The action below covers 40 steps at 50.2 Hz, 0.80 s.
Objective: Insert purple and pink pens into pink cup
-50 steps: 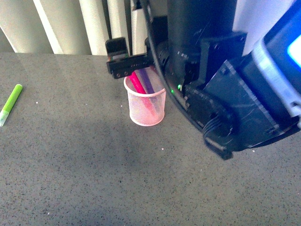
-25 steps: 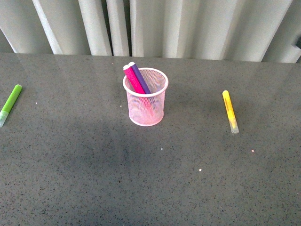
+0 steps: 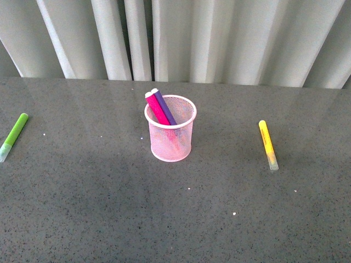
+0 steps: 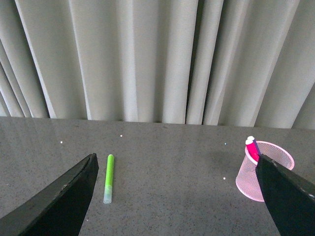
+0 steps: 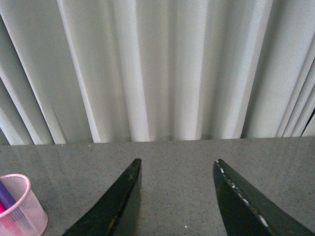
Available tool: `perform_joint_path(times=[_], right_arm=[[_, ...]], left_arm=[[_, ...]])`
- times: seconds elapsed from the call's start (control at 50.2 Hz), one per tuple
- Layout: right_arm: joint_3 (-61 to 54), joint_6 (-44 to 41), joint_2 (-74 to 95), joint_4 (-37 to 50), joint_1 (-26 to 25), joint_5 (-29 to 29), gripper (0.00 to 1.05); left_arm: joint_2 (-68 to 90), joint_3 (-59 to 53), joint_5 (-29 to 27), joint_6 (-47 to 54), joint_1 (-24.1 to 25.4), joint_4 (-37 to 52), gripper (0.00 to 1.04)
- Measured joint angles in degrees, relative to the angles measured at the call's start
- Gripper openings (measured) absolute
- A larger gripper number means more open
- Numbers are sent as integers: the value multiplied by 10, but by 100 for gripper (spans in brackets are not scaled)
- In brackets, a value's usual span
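Since the earlier frame your right arm has left the front view, and both pens point(image 3: 160, 107) lean inside the pink cup point(image 3: 170, 137) at mid-table, so with left gripper point(image 4: 177, 196) and right gripper point(image 5: 174, 196) empty, you only need to stay away.

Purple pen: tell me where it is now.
In the front view, the purple pen stands tilted inside the pink cup at table centre, right beside the pink pen.
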Motion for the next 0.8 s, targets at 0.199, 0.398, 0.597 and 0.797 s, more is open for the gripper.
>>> perform_joint_path(times=[0.199,0.398,0.597,0.797], right_arm=[[-35,-18,-103,-75,-49,-45,5],[-50,-20,-186,-143,-50,-47,3],[-54,-20,-278,-222,-50,-47,3],[-55,-20,-347,-285,-50,-47,3]], left_arm=[[0,0,0,0,0,0,98],[0,0,0,0,0,0,98],[0,0,0,0,0,0,98],[0,0,0,0,0,0,98]])
